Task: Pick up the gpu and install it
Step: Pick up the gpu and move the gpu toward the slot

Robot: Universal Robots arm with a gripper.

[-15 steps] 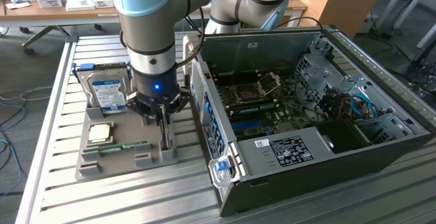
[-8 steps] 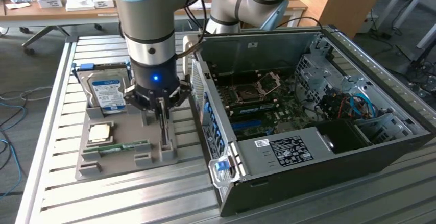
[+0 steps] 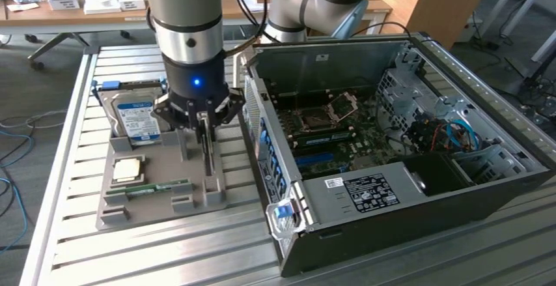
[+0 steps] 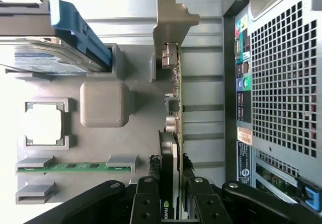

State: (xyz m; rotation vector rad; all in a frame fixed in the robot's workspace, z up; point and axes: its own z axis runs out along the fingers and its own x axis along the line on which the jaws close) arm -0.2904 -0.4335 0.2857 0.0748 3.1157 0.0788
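Observation:
The gpu [image 3: 208, 152] hangs on edge in my gripper above the grey holder tray [image 3: 174, 198], beside the open computer case [image 3: 452, 188]. My gripper [image 3: 204, 118] hangs straight above it. In the wrist view the gpu [image 4: 174, 108] runs away from me as a thin green board with a black block and a silvery end bracket [image 4: 171, 22]. My gripper [image 4: 173, 186] has one black finger on each side of the card's near end, pressed against it. The card has been lifted out of the holder [image 4: 105, 103].
The holder carries a hard drive [image 3: 137, 120] with a blue-white label, a CPU [image 3: 129, 169] and a memory stick [image 3: 161, 187]. The case lies on its side with the motherboard [image 3: 339, 136] exposed. Its perforated rear panel [image 4: 282, 83] is close beside the card. Everything rests on a slatted aluminium table [image 3: 78, 234].

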